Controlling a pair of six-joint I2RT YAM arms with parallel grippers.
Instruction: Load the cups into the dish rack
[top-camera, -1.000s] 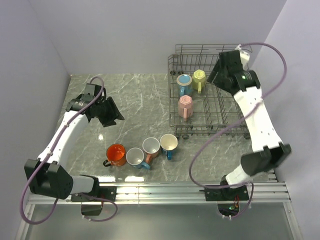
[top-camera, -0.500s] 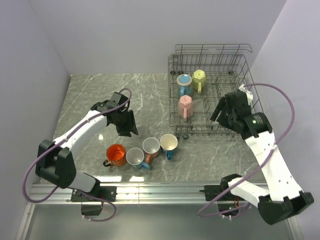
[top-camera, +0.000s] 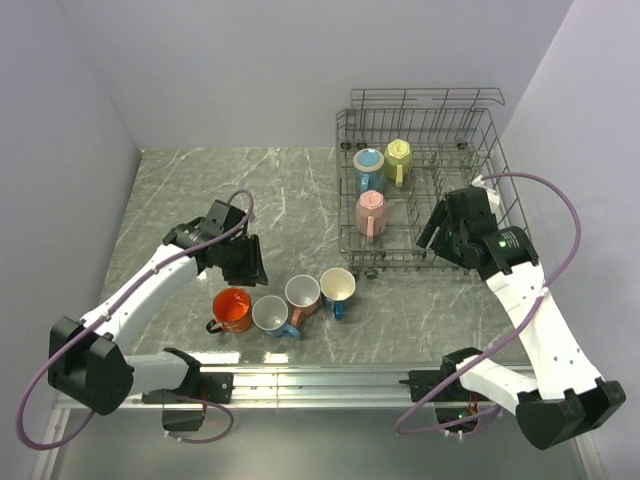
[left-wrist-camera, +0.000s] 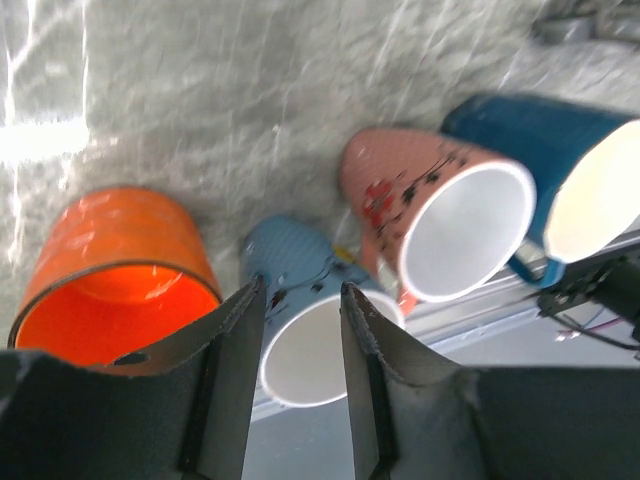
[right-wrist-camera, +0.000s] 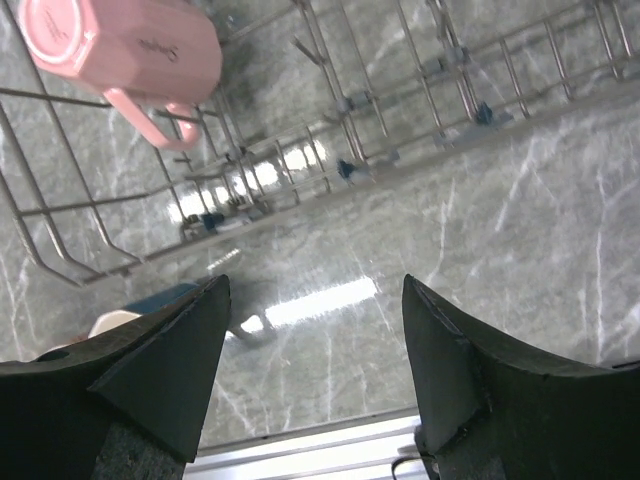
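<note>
Four mugs stand in a row on the marble table: orange (top-camera: 232, 309), light blue (top-camera: 270, 314), salmon (top-camera: 302, 293) and dark blue (top-camera: 338, 286). My left gripper (top-camera: 246, 263) hovers just behind the orange and light blue mugs, open and empty. In the left wrist view its fingers (left-wrist-camera: 300, 292) frame the light blue mug (left-wrist-camera: 312, 335), with the orange mug (left-wrist-camera: 112, 270) to the left and the salmon mug (left-wrist-camera: 440, 218) and dark blue mug (left-wrist-camera: 572, 170) to the right. The dish rack (top-camera: 470, 150) holds a light blue mug (top-camera: 368, 160), a yellow-green mug (top-camera: 399, 155) and a pink mug (top-camera: 370, 212). My right gripper (top-camera: 432, 228) is open and empty over the rack's front edge.
The right wrist view shows the pink mug (right-wrist-camera: 125, 50) lying among the rack wires (right-wrist-camera: 340, 120), bare table below my open gripper (right-wrist-camera: 315, 300), and the metal rail at the near edge (right-wrist-camera: 300, 445). Walls close the left, back and right sides.
My left gripper has moved forward and down toward the row of mugs. My right arm swung back from the rack's far side to its front edge, then stayed nearly still.
</note>
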